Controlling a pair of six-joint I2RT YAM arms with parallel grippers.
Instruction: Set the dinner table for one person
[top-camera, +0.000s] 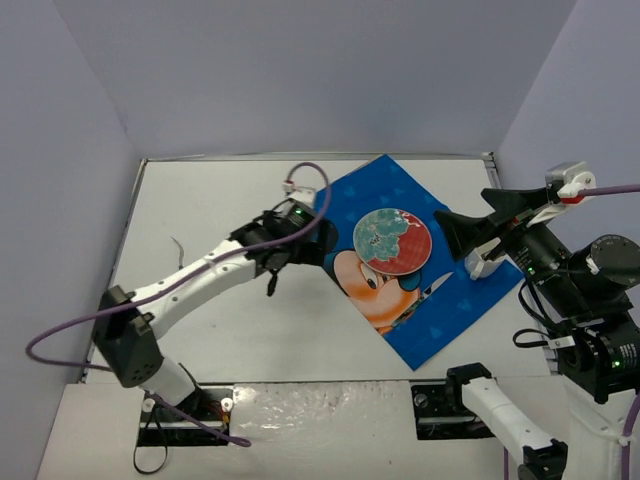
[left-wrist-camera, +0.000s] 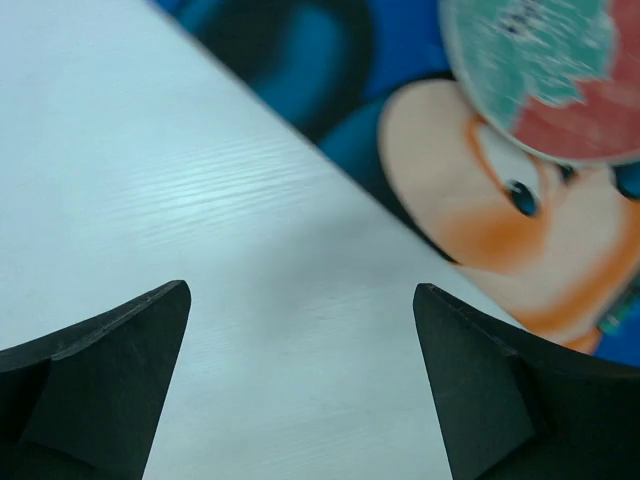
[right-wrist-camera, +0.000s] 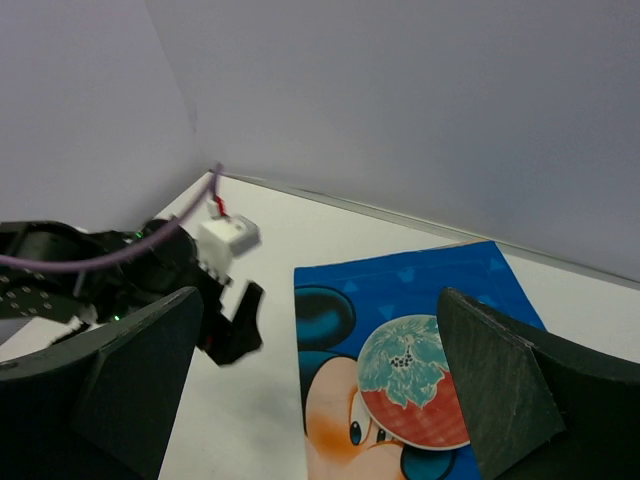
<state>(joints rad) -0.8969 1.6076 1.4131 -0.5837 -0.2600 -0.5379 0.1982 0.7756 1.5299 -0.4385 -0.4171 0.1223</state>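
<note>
Toward the far right corner of the worktop, a blue mouse mat is laid crooked with a round plate set on it. Just beside the mat's left edge the left fingers are held wide and empty. The right fingers are held wide above its right edge. Mat and plate seem done. Next, a fork likely must be fetched.

Smooth white dinner table with faint wood grain, glossy printed placemat, matt black left pincer
</note>
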